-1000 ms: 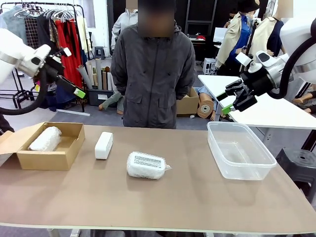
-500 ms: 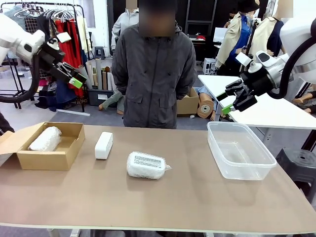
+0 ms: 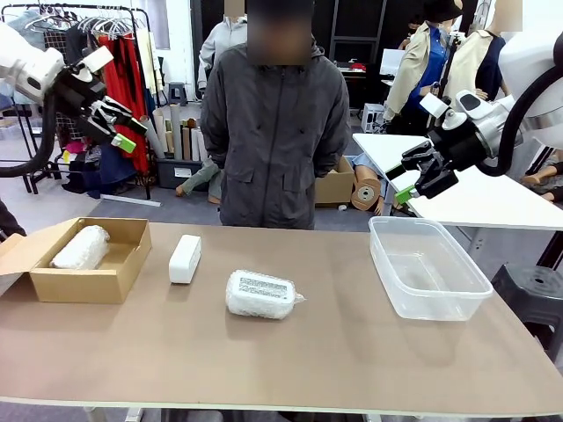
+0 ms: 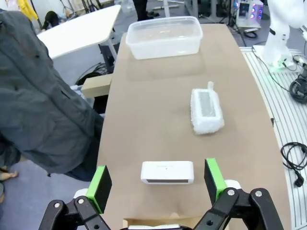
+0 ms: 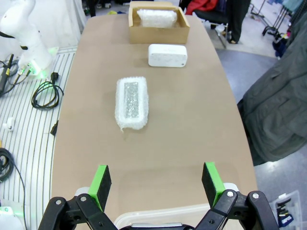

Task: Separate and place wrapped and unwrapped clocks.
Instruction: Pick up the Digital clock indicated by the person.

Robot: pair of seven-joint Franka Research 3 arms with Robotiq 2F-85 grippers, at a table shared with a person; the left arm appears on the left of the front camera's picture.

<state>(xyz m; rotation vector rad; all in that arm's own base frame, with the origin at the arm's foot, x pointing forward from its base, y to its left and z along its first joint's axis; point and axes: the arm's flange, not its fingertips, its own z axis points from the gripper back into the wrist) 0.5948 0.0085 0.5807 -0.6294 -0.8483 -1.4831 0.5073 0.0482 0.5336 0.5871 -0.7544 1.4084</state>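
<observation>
So you're sitting roughly one-third done: one wrapped clock (image 3: 80, 247) is lying in the box (image 3: 123, 264) at left, bare clock (image 3: 185, 258) and other wrapped clock (image 3: 260, 294) are waiting mid-frame, left gripper (image 3: 129, 134) and right gripper (image 3: 398, 183) are hovering open in the upper corners.

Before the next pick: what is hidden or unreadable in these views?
- Left wrist view: cardboard box cut off by the bottom edge.
- Right wrist view: clear tub mostly cut off by the bottom edge.
- Front view: print on the wrapped clock too small to read.
- Front view: hands of the person hidden behind the body.
</observation>
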